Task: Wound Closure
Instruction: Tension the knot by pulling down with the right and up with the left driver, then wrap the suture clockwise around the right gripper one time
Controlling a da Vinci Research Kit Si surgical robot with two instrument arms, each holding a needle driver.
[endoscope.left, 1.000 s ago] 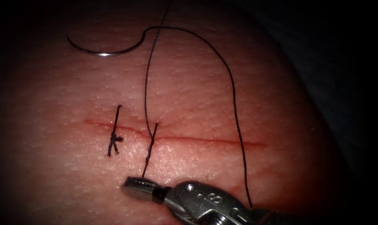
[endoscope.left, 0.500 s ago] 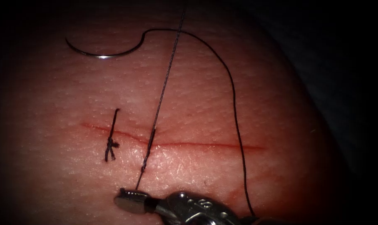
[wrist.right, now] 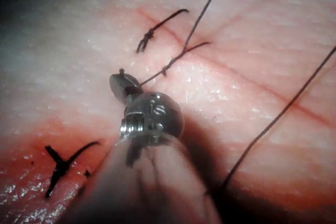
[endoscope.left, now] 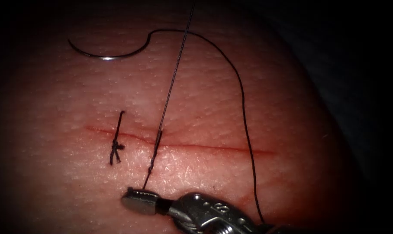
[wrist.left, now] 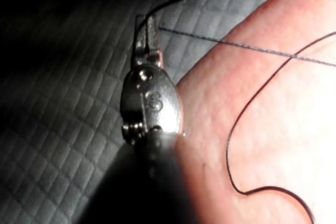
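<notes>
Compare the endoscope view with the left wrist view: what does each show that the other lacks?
Endoscope: the whole needle lying free on the tissue above the cut, a tied stitch, and the right tool shut on thread below the cut. Left wrist: the left tool shut on taut thread, over grey cloth. Both: thread and tissue.

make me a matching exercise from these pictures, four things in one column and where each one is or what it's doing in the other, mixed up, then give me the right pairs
Things:
1. needle
2. right tool
3. left tool
4. tied stitch

Places or states:
A. grips taut thread over grey quilted cloth, off the tissue
B. lies free on the tissue, above the cut
C. crosses the cut's left end, ends trimmed
D. grips the thread's short end below the cut

Pairs: 1-B, 2-D, 3-A, 4-C
</notes>
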